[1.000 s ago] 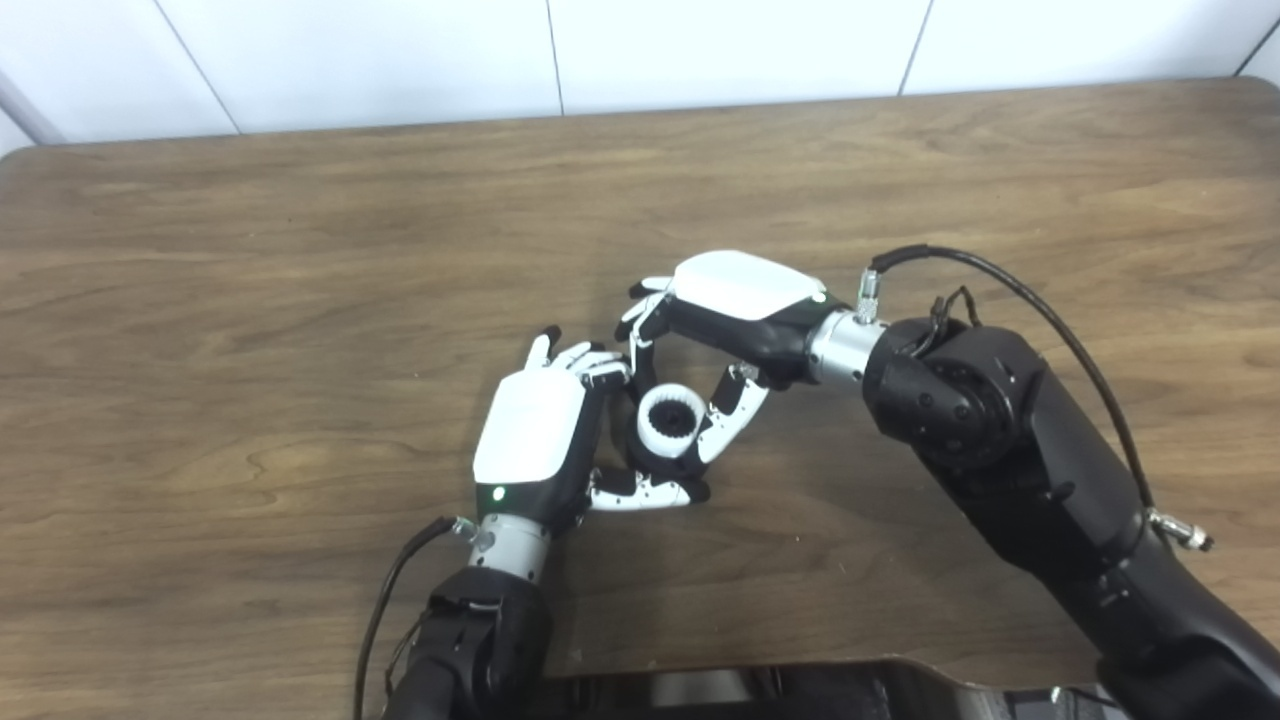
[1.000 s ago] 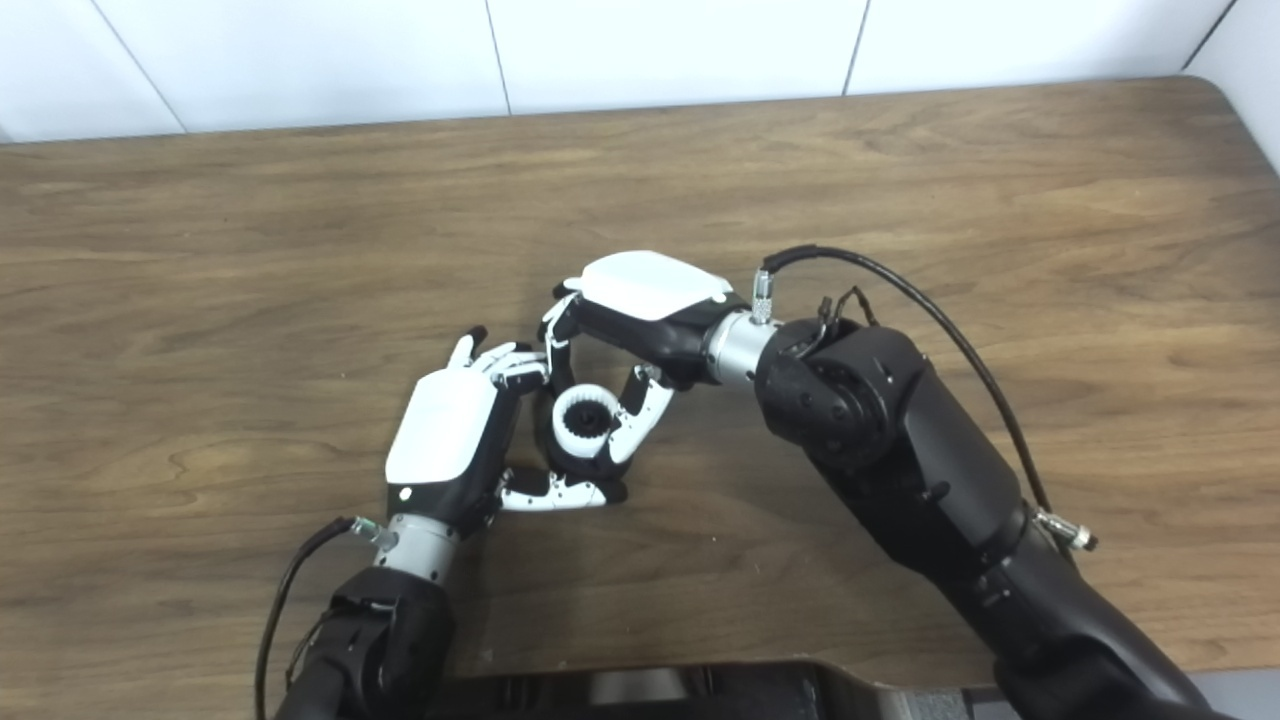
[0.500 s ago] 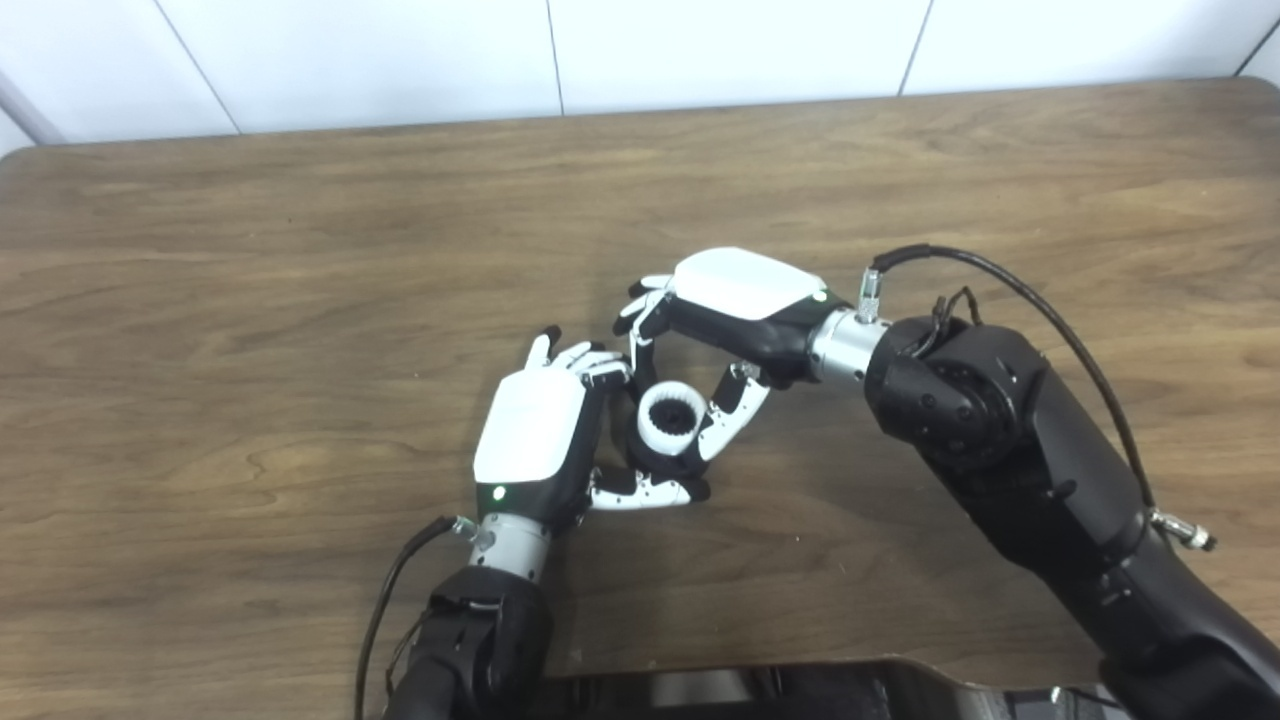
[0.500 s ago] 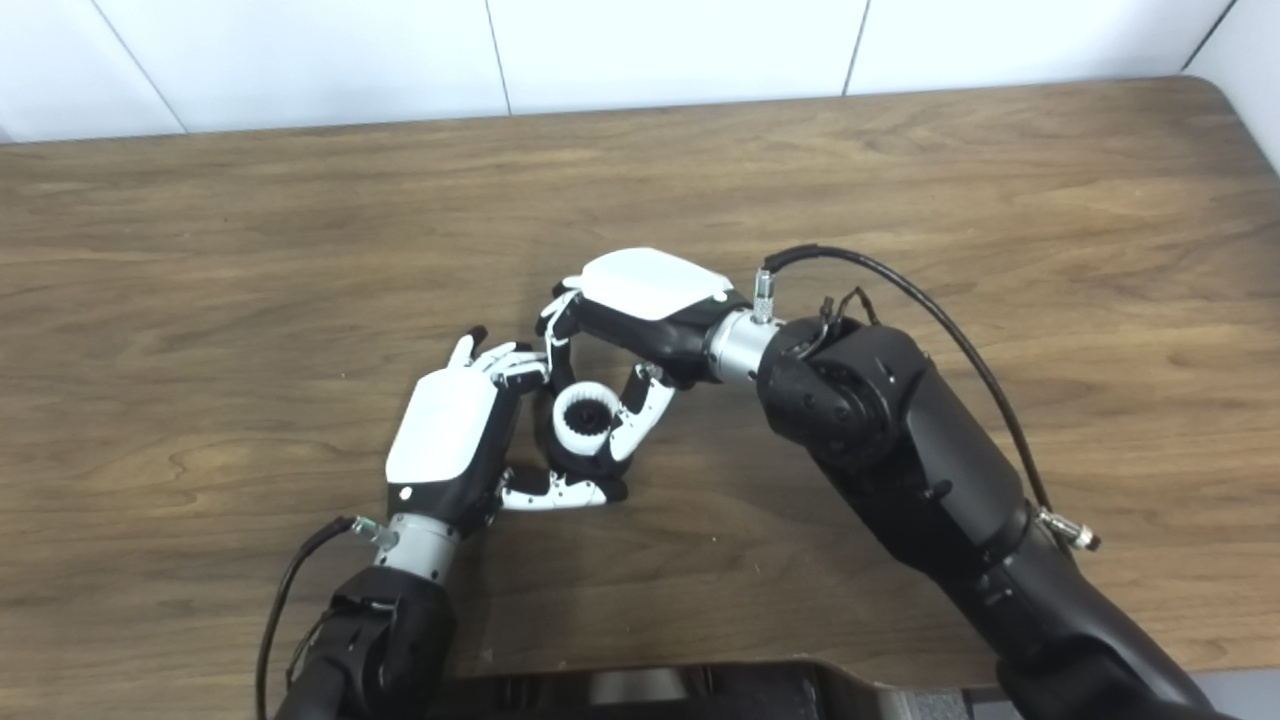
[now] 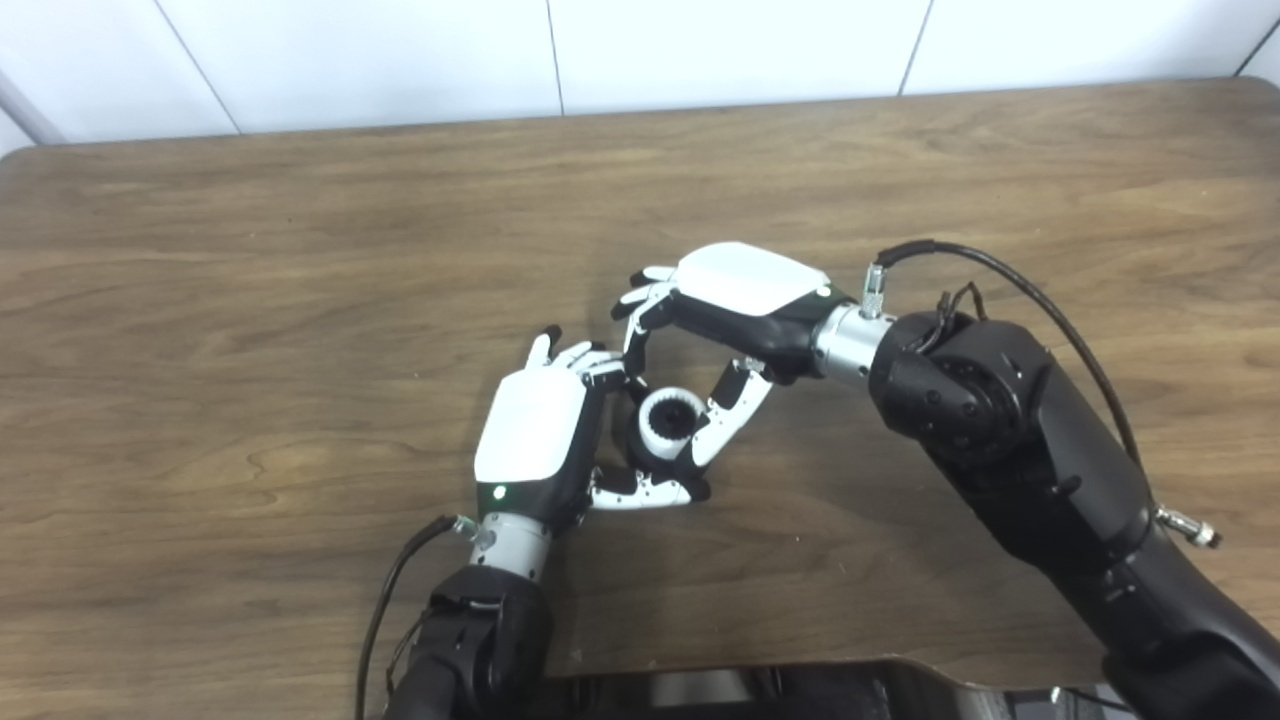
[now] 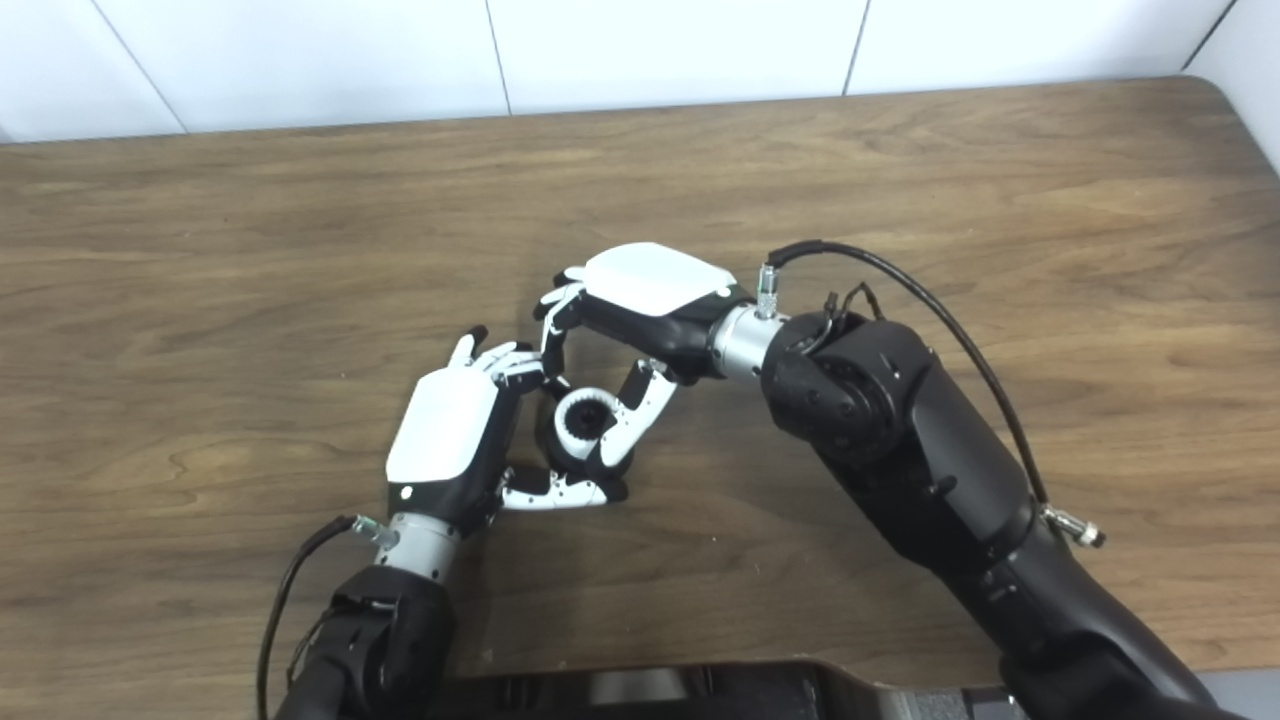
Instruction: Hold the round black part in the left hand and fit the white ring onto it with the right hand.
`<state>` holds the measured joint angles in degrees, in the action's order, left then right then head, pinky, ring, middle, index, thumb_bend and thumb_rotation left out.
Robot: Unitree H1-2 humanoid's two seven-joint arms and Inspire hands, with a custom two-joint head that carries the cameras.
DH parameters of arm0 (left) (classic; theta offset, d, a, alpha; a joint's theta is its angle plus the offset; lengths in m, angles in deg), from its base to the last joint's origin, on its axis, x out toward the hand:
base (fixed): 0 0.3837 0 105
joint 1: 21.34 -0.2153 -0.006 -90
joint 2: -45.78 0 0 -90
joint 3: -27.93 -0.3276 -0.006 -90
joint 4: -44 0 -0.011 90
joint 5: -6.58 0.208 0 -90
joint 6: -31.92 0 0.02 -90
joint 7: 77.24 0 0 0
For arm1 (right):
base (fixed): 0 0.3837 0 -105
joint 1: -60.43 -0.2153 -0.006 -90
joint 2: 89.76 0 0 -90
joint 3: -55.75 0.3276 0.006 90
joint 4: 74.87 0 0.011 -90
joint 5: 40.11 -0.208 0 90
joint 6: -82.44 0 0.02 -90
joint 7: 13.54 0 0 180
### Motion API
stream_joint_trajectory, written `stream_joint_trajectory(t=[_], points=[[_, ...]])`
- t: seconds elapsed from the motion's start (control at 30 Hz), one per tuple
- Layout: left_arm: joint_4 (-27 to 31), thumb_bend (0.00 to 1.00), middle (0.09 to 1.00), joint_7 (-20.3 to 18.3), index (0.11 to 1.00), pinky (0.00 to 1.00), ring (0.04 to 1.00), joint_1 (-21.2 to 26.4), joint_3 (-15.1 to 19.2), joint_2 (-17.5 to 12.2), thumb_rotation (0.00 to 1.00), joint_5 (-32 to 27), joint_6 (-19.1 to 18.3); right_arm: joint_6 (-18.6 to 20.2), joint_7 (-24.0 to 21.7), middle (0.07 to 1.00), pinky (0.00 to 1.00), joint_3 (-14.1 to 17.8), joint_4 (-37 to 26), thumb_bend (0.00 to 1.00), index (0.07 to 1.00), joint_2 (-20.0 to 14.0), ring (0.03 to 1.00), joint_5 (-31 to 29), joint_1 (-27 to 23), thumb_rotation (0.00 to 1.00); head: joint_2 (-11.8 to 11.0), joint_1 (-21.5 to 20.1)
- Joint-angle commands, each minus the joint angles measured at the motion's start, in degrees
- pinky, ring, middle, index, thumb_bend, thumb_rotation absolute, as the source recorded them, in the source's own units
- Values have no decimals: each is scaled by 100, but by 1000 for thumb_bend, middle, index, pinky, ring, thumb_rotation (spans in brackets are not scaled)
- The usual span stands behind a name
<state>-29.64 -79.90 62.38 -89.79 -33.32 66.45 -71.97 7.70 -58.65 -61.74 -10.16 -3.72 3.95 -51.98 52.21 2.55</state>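
Note:
My left hand stands on its edge on the table, shut on the round black part, which shows only as a dark rim between its fingers and thumb. The white ring, toothed inside, sits on top of that part. My right hand reaches in from the right, palm down. Its thumb lies against the ring's right side and its fingers curl down on the far left side, so it is closed around the ring.
The brown wooden table fills the view, with a white wall behind its far edge. A black cable loops over my right forearm. My dark torso shows at the bottom edge.
My right hand and wrist have drifted slightly up and to the right. The white ring looks a little lower on the black part. The left hand has stayed still.

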Motion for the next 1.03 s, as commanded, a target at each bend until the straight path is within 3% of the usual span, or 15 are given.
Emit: stream_joint_trajectory(t=[0.0,0.3,0.83,1.0], points=[[-85,522,743,-348,483,1000,853,-51,-91,4,54,-42,-41,-98,76,882,895,102,-103,969,668,1,960,-9,-215,328,1,0],[-107,522,744,-316,484,1000,858,-57,-62,-20,53,-77,-17,31,25,880,891,264,-129,954,630,-48,962,0,-240,294,-20,-34],[-156,523,746,-250,483,1000,851,-72,73,-143,53,-150,118,569,-121,883,895,1020,-385,936,634,-315,970,-136,-430,269,-77,-157],[-169,522,747,-218,483,1000,851,-84,113,-159,53,-210,117,543,-68,873,852,1144,-330,934,627,-445,955,-149,-520,267,-95,-168]])
